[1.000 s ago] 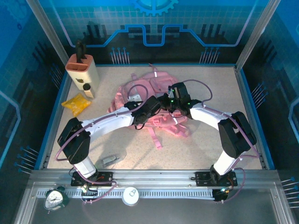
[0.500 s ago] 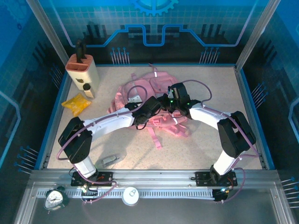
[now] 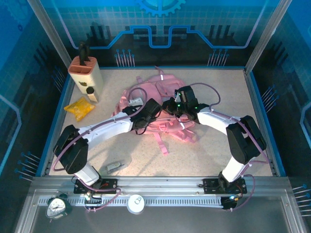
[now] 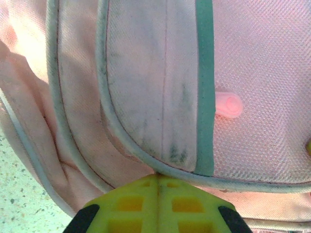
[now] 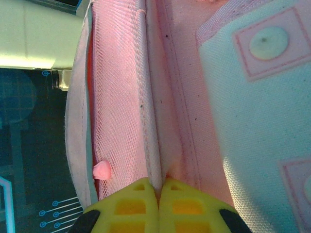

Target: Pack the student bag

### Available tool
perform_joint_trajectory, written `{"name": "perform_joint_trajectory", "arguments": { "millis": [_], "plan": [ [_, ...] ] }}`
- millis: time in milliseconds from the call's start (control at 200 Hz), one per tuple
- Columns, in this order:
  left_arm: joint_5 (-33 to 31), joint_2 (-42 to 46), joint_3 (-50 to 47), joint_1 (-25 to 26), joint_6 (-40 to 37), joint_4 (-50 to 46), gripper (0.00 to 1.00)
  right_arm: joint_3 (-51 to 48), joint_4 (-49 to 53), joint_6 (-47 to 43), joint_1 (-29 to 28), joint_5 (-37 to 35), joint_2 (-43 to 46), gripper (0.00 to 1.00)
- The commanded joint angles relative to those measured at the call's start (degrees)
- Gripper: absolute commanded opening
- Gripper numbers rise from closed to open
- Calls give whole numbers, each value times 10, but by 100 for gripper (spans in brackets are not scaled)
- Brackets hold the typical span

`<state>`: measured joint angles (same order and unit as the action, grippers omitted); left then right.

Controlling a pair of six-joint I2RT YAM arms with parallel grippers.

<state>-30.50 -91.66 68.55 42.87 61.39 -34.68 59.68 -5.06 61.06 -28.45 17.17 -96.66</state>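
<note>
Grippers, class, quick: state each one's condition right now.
Left gripper: shut, tips against the student bag; a grip cannot be told.
Right gripper: shut on a fold of the student bag.

**Setting:** robotics lab test cell, which I am working in.
- The blue back panel [image 3: 160, 7] is displaying a printed gear and circuit-trace graphic.
- Aluminium posts [image 3: 48, 34] are framing the enclosure at both sides.
- A speckled table [image 3: 209, 150] with a blue border is serving as the work surface.
- A metal rail [image 3: 160, 187] is running along the near edge. It is carrying the left arm's base [image 3: 95, 184] and the right arm's base [image 3: 221, 185], with cables trailing from each.
</note>
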Motion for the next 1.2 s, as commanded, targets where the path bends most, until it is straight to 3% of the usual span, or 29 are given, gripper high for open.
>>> {"name": "perform_joint_trajectory", "arguments": {
  "millis": [0,165,395,535,640,871,936,1061,1196],
  "plan": [
    [32,20,-9,2,-10,-13,11,27,-21,-15,1,17,6,0],
    [24,10,4,24,25,4,46,30,-25,-7,-2,18,0,0],
    [-1,-39,36,35,61,-46,51,28,-34,-1,-4,24,-9,0],
    [-9,-53,34,32,64,-29,44,27,-38,1,-6,25,-12,0],
    [-46,-63,44,28,64,-40,33,29,-35,0,-9,25,-12,0],
    [-42,-41,24,14,23,-22,5,21,-24,-11,-6,14,-9,0],
    [-34,-23,9,9,-10,-10,0,5,-41,-1,1,19,-5,0],
    [-19,14,-18,-3,-107,7,0,9,-25,-12,8,35,-6,0],
    [24,69,-67,-50,-217,32,0,1,-11,-27,18,52,0,0]
  ]
}}
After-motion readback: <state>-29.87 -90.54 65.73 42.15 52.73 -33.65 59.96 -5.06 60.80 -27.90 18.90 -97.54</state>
